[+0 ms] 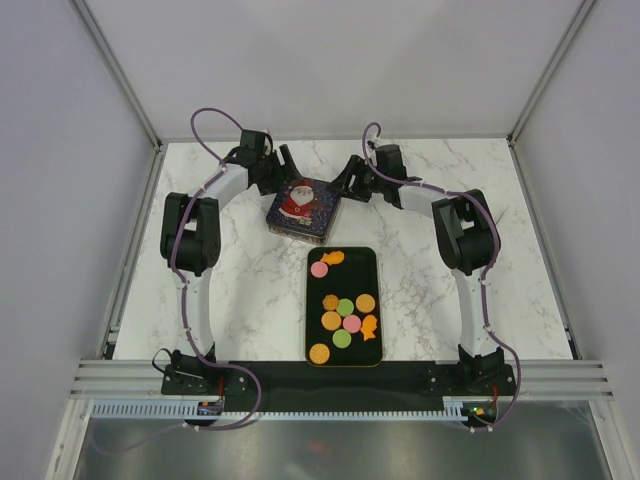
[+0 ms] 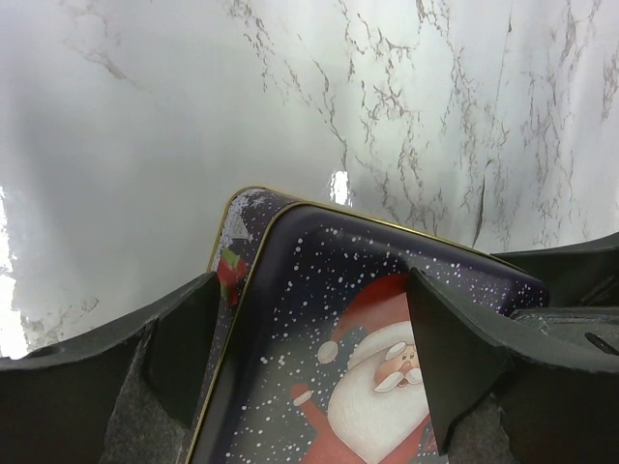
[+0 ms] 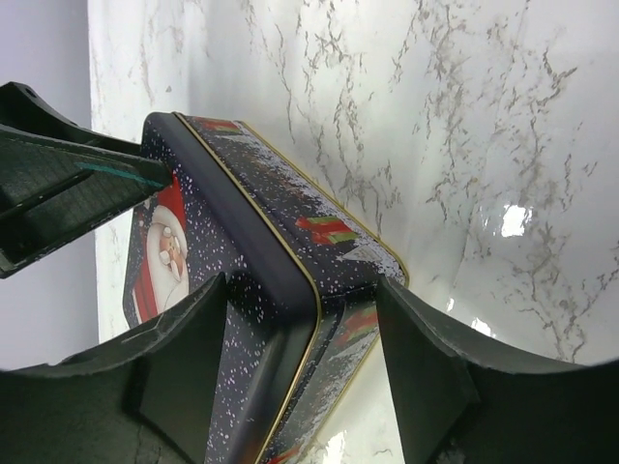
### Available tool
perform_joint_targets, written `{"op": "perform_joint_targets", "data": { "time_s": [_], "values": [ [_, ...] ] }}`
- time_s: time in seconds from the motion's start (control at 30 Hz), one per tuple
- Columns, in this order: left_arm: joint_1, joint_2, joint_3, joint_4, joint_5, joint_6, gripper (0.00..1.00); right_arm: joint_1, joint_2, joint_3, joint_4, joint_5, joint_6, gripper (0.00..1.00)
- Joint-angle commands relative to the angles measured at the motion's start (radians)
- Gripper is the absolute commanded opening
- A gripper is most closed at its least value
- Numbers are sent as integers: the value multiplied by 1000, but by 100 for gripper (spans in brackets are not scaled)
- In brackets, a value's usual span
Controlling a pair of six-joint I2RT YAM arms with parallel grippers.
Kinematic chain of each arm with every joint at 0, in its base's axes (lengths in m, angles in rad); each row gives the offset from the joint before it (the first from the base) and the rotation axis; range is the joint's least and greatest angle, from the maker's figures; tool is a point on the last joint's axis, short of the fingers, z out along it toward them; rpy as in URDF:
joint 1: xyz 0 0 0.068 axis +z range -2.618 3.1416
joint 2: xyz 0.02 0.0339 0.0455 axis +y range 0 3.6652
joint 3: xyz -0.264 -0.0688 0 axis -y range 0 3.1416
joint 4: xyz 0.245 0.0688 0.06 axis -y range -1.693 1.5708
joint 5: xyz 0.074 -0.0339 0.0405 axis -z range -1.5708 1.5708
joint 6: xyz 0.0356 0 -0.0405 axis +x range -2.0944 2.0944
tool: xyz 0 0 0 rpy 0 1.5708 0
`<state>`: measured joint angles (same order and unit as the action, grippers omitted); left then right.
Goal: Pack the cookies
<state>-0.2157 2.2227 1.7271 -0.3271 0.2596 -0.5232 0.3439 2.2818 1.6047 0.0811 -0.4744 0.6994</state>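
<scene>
**Top external view.** A marble worktop (image 1: 250,270) is shown between white walls. A black tray (image 1: 352,262) is seen at the near centre. The cookies (image 1: 345,310) lie loose on it: round and fish-shaped pieces in orange, pink and green. Just beyond the tray, a dark blue Santa tin (image 1: 303,208) is set askew, its lid on. The left gripper (image 1: 284,170) is placed at the tin's far left edge and the right gripper (image 1: 350,182) at its far right corner. No cookie is seen in the tin or in either gripper.

**Left wrist view.** The left gripper (image 2: 311,290) is seen with its jaws wide apart and a corner of the Santa tin (image 2: 319,329) lying between them. No clear gap is visible between the tin's gold rim and the finger on the left of this view.

**Right wrist view.** The right gripper (image 3: 300,290) is seen with its jaws set around another corner of the tin (image 3: 242,222), which fills the space between them. Whether the tin is pressed cannot be told. Part of the left gripper (image 3: 92,179) is seen at the tin's opposite side.
</scene>
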Motion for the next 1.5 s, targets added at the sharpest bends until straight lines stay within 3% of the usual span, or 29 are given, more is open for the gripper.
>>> {"op": "perform_joint_targets", "data": {
  "time_s": [0.0, 0.1, 0.17, 0.4, 0.8, 1.07, 1.27, 1.33, 1.37, 1.47],
  "values": [
    [-42, 71, -31, -136, -79, 63, 85, 15, 8, -94, 40, 39, 37, 57],
    [-47, 69, -37, -136, -83, 51, 85, 12, 5, -137, 81, 42, 54, 44],
    [-47, 66, -38, -136, -85, 49, 85, 12, 5, -160, 94, 43, 63, 42],
    [-48, 60, -46, -135, -91, 43, 85, -17, -25, -281, 244, 16, 150, 22],
    [-57, 61, -17, -136, -92, 42, 85, 13, -76, -365, 215, 79, 121, 0],
    [-67, 54, 3, -138, -95, 38, 87, 33, -61, -417, 210, 105, 143, 0],
    [-67, 58, 26, -144, -99, 48, 88, 24, -134, -462, 204, 112, 140, 0],
    [-67, 60, 37, -147, -95, 51, 88, 15, -157, -459, 195, 106, 138, 17],
    [-68, 61, 42, -148, -95, 54, 88, 7, -169, -456, 192, 103, 138, 31],
    [-68, 64, 51, -159, -97, 63, 88, -20, -183, -437, 175, 97, 137, 47]
  ]
}}
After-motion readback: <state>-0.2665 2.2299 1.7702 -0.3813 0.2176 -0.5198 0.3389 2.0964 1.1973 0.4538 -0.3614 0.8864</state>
